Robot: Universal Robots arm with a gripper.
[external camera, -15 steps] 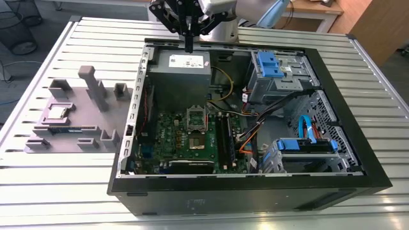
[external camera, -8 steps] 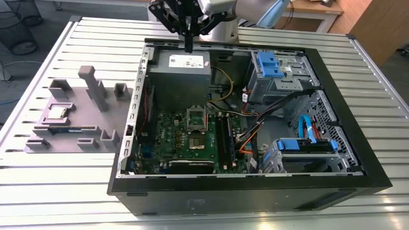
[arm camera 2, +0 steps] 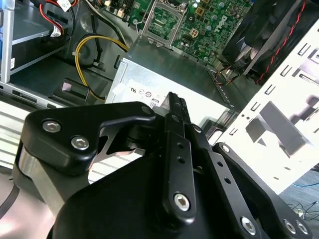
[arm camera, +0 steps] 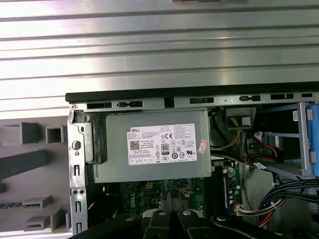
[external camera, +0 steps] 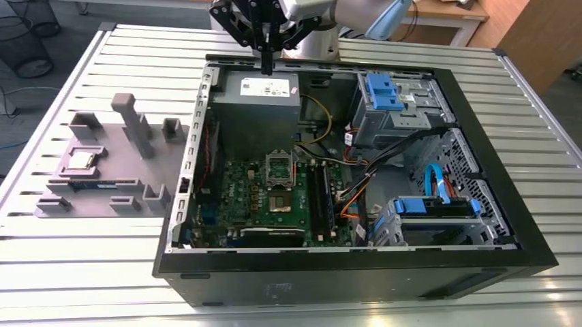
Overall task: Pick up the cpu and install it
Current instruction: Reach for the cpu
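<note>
While the pincer [external camera: 266, 67] hangs over the far end of the open computer case [external camera: 364, 276], above the power-supply box [external camera: 257, 88], the cpu [external camera: 82, 159] lies well apart from it. It is at the exterior view's left, seated in a shallow recess of the grey holder tray [external camera: 118, 167] on the slatted table [external camera: 91, 272]. That recess probably keeps the chip flat and at a known spot for a grasp from above. The case lies on its side with the panel off, so the green board [external camera: 255, 197] and its socket [external camera: 280, 168] face upward, which I judge suits work from overhead. The pincer's fingers are pressed together and carry nothing; the pick-up is not yet done.

In the second wrist view the pincer [arm camera 2: 173, 97] shows its fingers closed into one dark bar. They point over the power-supply box [arm camera 2: 169, 64], with the socket [arm camera 2: 159, 20] beyond and the pale holder tray [arm camera 2: 294, 109] off to one side.

In the first wrist view the power-supply box [arm camera: 154, 144] lies mid-picture, and the pincer [arm camera: 169, 198] has its tips near the box's board-side edge. The holder tray [arm camera: 30, 164] sits just beside the case wall, and bare table [arm camera: 149, 50] slats run beyond.
</note>
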